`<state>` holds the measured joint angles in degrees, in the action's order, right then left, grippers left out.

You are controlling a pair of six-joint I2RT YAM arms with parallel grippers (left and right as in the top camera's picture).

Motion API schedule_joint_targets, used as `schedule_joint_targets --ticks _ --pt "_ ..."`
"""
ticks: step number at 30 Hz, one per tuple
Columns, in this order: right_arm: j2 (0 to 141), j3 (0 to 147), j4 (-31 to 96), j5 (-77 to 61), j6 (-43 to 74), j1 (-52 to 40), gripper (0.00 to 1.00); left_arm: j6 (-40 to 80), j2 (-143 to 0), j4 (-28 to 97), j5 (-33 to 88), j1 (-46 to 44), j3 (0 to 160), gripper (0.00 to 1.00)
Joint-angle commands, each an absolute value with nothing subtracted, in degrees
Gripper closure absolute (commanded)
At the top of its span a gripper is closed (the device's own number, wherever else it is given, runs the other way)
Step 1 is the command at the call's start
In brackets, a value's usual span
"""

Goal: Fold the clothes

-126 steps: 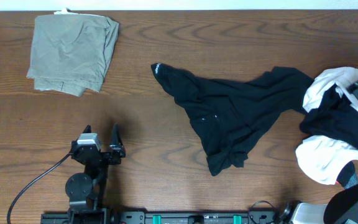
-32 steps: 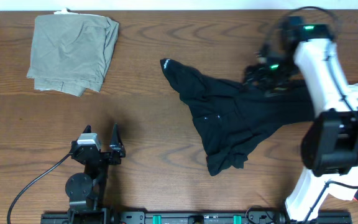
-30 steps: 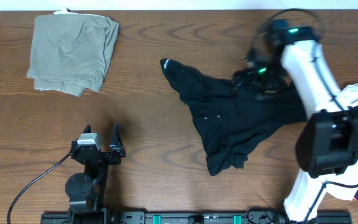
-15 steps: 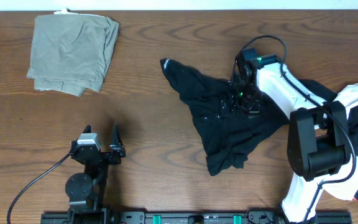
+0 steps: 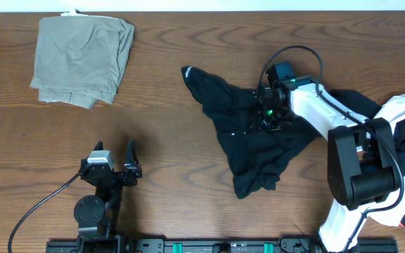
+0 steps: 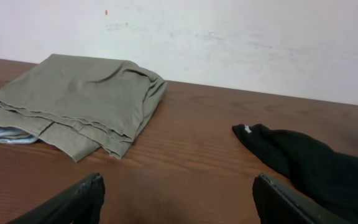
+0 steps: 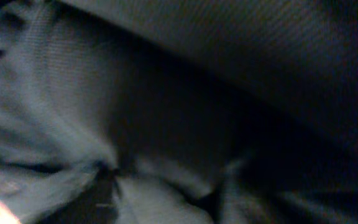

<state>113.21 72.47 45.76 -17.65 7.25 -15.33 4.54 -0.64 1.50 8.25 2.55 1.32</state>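
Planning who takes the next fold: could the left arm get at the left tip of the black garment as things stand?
Probably yes: the left pincer is open, only bare table lies between it and the black garment; the olive garment sits aside.

Nothing legible; the white mark [image 6: 246, 129] on the black garment [image 6: 309, 168] is too small.

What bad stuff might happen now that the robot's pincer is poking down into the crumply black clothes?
1. The right pincer is pressed into a bunched part of the black garment. It might pinch several layers at once and drag the garment along crumpled instead of flat.
2. The garment's far end seems to reach the black-and-white pile at the table's edge, so a pull might tug that pile along too.
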Motion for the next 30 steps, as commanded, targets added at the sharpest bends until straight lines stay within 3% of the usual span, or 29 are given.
schedule_joint_targets --ticks 1,4,5,13,20,30 --pt "114.15 71.55 44.64 -21.74 9.56 -16.58 0.78 5.04 -0.60 3.38 9.43 2.76 0.27 0.22" --pt "114.13 71.55 43.35 -21.67 11.73 -16.56 0.98 5.04 -0.60 3.36 9.43 2.76 0.27 0.22" --pt "114.13 71.57 42.87 -21.67 12.36 -16.56 0.99 5.04 -0.60 3.36 9.43 2.76 0.27 0.22" --pt "114.13 74.06 34.06 -21.65 21.32 -16.21 0.99 5.04 -0.60 3.36 9.43 2.76 0.27 0.22" --pt "114.13 78.04 19.11 -19.66 31.94 -15.38 0.99 5.04 -0.60 3.38 9.43 2.76 0.27 0.22" --pt "114.26 83.18 13.28 -18.04 35.29 -15.31 0.98 5.04 -0.60 3.38 9.43 2.76 0.27 0.22"
